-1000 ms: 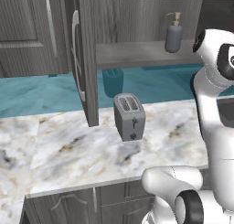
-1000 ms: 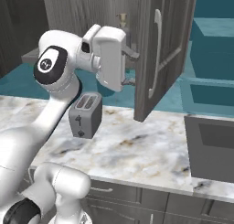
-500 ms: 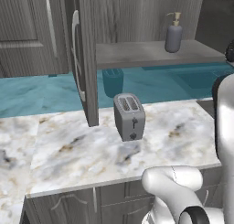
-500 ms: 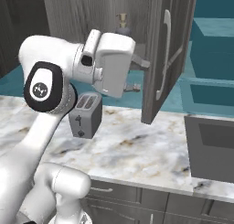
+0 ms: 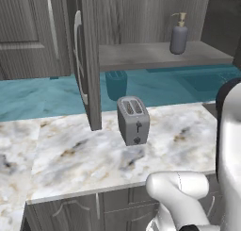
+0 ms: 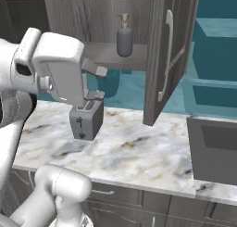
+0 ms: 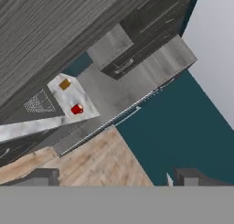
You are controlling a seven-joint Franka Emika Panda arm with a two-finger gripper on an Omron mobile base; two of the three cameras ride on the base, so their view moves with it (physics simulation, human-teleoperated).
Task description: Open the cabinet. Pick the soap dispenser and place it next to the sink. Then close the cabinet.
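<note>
— Left to right, what do you have?

— Your gripper [image 6: 95, 68], jaws wide and holding nothing, hangs in front of the cabinet. The dispenser [image 6: 124, 37] stands on the cabinet [image 6: 169, 59] shelf near its front edge, open shelf either side.

— And further right?

— The right door juts out over the counter [image 6: 139, 152]. The sink [image 6: 215, 149] lies beyond it at the counter's right end.

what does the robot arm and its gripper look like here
The arm is glossy white with rounded, tube-like links and dark bands at the joints. Its hand is a boxy white block with a grey piece sticking out toward the cabinet. In the hand view the gripper ends in two small dark grey, square-cut tips. No cables are visible.
</note>
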